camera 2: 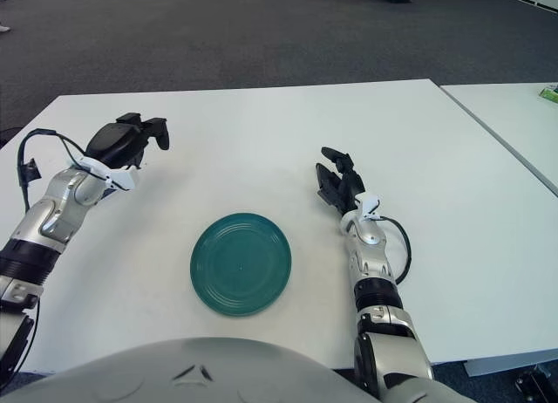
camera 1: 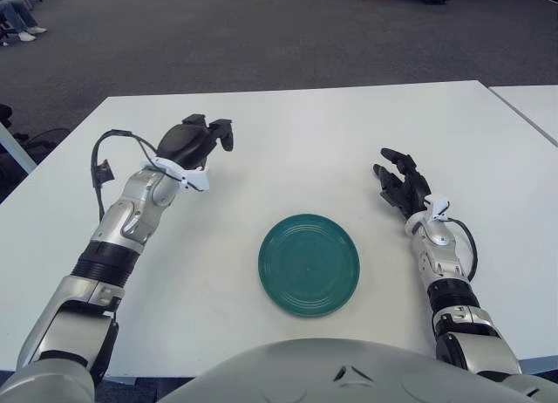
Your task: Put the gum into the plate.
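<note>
Plate: round teal ridged plate (camera 1: pixel 309 263) on the white rectangular table (camera 1: pixel 305 124), near the front edge, between the two arms; nothing in it.
Gum: can't spot it anywhere on the table or in either hand.
Left hand: black three-finger left hand (camera 1: pixel 193 140) raised over the table's left side, up-left of the plate, well apart from it; fingers curled, holding nothing visible.
Right hand: black three-finger right hand (camera 1: pixel 400 186) right of the plate, fingers spread loose, holding nothing.
</note>
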Controlling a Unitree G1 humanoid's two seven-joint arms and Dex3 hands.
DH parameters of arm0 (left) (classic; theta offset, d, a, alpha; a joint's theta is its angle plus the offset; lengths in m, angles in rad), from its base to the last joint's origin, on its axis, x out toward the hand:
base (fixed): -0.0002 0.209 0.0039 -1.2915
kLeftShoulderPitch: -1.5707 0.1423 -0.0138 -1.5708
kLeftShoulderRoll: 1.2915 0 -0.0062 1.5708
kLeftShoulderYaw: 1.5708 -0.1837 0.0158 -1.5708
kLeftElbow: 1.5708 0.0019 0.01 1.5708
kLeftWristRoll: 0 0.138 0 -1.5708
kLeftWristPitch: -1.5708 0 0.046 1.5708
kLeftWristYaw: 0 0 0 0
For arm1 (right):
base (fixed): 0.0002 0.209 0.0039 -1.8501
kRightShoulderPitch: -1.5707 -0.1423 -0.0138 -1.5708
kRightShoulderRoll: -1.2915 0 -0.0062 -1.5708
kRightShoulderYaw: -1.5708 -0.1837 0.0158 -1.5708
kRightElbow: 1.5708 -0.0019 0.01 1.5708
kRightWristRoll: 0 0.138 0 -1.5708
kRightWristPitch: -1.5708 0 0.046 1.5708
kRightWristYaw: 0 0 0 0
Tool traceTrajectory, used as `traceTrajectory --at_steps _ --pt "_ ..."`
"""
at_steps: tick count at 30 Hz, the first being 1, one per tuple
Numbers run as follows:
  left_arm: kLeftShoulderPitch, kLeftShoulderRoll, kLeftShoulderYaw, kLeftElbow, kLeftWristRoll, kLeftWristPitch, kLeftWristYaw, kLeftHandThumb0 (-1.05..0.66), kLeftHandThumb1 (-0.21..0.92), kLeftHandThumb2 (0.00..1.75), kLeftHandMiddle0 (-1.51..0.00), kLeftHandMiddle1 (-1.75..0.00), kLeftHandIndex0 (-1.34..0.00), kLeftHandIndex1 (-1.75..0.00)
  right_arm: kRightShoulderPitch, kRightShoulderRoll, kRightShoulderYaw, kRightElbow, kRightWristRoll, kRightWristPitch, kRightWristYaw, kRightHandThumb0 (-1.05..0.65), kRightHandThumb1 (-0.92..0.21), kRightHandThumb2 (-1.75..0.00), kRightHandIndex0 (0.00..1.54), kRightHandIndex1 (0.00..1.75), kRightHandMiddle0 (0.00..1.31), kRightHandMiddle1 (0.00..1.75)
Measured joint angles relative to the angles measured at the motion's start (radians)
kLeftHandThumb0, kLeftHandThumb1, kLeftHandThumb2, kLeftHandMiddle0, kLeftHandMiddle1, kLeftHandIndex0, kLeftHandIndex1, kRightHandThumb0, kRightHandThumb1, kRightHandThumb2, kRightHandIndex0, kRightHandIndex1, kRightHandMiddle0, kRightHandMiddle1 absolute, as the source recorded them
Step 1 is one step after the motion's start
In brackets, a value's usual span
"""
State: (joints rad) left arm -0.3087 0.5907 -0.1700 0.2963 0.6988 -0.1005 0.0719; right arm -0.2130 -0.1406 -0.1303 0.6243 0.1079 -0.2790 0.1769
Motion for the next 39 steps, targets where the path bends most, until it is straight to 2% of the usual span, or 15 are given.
traceTrajectory --at_steps 2,6,7,10,12,14,21,28,35,39 --pt "-0.003 0.0 0.002 0.059 0.014 0.027 0.037 -0.37 0.84 0.45 -0.29 -0.84 -0.12 -1.09 0.003 0.001 0.0 -0.008 0.001 0.008 0.0 -0.62 -0.92 -0.63 0.43 0.01 0.0 0.79" --pt "-0.003 -0.01 0.003 0.11 0.036 0.131 0.053 -0.7 0.9 0.33 -0.28 -0.59 -0.05 -1.04 0.01 0.0 -0.001 -0.021 0.001 0.018 -0.001 -0.63 -0.92 -0.64 0.43 0.01 0.0 0.77" --pt "-0.003 -0.015 0.003 0.11 0.044 0.167 0.053 -0.73 0.91 0.33 -0.28 -0.57 -0.04 -1.04 0.011 0.0 -0.002 -0.024 0.001 0.022 -0.002 -0.63 -0.92 -0.64 0.43 0.01 0.0 0.77" --pt "-0.005 -0.024 0.003 0.111 0.061 0.241 0.053 -0.89 0.92 0.34 -0.27 -0.32 -0.01 -1.01 0.011 0.001 -0.001 -0.031 0.001 0.033 -0.002 -0.63 -0.92 -0.64 0.43 0.01 0.0 0.76" --pt "-0.012 -0.026 0.0 0.127 0.069 0.273 0.057 -0.97 0.92 0.35 -0.25 -0.16 0.0 -0.92 0.012 0.003 0.0 -0.035 0.001 0.038 -0.002 -0.63 -0.92 -0.64 0.43 0.01 0.0 0.76" --pt "-0.03 -0.025 -0.008 0.163 0.083 0.293 0.07 -1.01 0.92 0.37 -0.23 -0.09 0.0 -0.84 0.012 0.003 0.001 -0.036 0.001 0.039 -0.002 -0.63 -0.92 -0.65 0.43 0.01 0.0 0.76" --pt "-0.088 -0.011 -0.03 0.327 0.091 0.302 0.105 -1.05 0.92 0.46 -0.11 -0.01 0.0 -0.55 0.011 0.003 0.002 -0.035 0.001 0.035 0.002 -0.63 -0.92 -0.67 0.42 0.0 0.0 0.76" --pt "-0.094 -0.012 -0.03 0.384 0.057 0.349 0.095 -1.05 0.92 0.51 -0.02 0.0 0.0 -0.33 0.003 -0.001 0.002 -0.015 0.0 0.023 0.01 -0.63 -0.92 -0.68 0.42 0.0 0.0 0.75" --pt "-0.115 -0.012 -0.03 0.443 0.013 0.422 0.028 -1.05 0.92 0.55 0.0 0.0 0.0 -0.21 -0.007 -0.003 0.0 0.001 0.001 0.02 0.011 -0.63 -0.92 -0.67 0.45 0.01 0.0 0.77" --pt "-0.126 -0.011 -0.031 0.484 -0.007 0.433 0.01 -1.05 0.92 0.55 0.0 0.0 0.0 -0.2 -0.008 -0.003 -0.002 0.007 0.002 0.012 0.014 -0.62 -0.92 -0.67 0.45 0.01 0.0 0.78"
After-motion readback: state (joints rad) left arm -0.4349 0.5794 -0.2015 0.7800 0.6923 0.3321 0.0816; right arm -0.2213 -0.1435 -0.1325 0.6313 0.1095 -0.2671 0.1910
